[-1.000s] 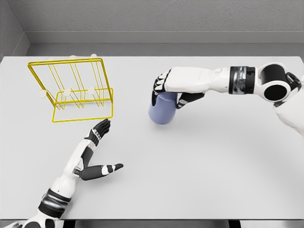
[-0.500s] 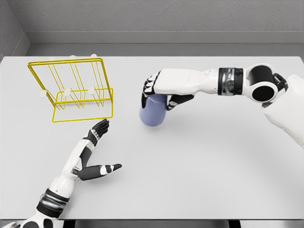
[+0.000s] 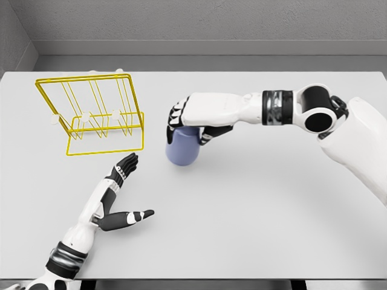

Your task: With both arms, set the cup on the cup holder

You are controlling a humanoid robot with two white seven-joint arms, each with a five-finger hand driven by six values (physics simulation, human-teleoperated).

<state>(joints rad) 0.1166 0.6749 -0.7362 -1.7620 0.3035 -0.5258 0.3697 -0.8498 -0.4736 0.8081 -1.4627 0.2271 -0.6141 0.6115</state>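
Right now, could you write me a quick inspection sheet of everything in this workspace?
Surface: pale grey table, flat.
Job's things: blue cup, held from above near the table's middle; yellow wire cup holder standing at the far left, no cup on it.
Clutter: nothing seen.
Grippers: right robot hand closed around the cup's top; left robot hand open, palm facing right, fingers pointing toward the holder, touching nothing.
Cables: nothing seen.
Surroundings: grey wall behind the table, dark floor strip along the near edge.
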